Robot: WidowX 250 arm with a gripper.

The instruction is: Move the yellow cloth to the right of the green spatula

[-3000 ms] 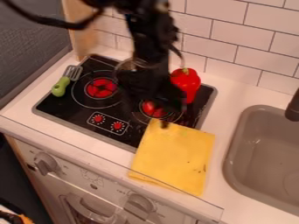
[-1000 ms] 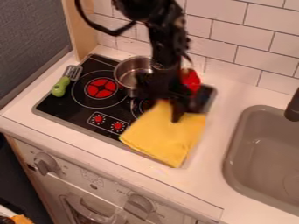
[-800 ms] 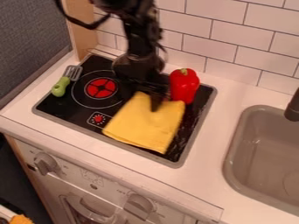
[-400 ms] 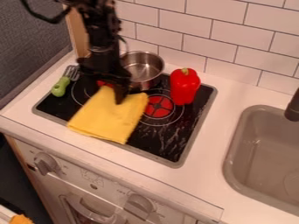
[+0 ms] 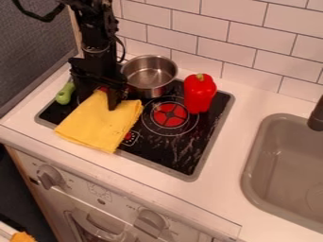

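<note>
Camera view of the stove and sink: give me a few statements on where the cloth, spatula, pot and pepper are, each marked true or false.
1. The yellow cloth lies inside the sink. False: the cloth is draped over the left part of the stovetop.
2. The end effector is at the cloth's upper edge. True.
3. The red pepper lies on its side inside the pot. False: the pepper stands upright on the stovetop, to the right of the pot.
4. Most of the cloth is to the right of the spatula's green handle in the view. True.
5. The pot is covered by the cloth. False: the pot is uncovered, beyond the cloth.
</note>
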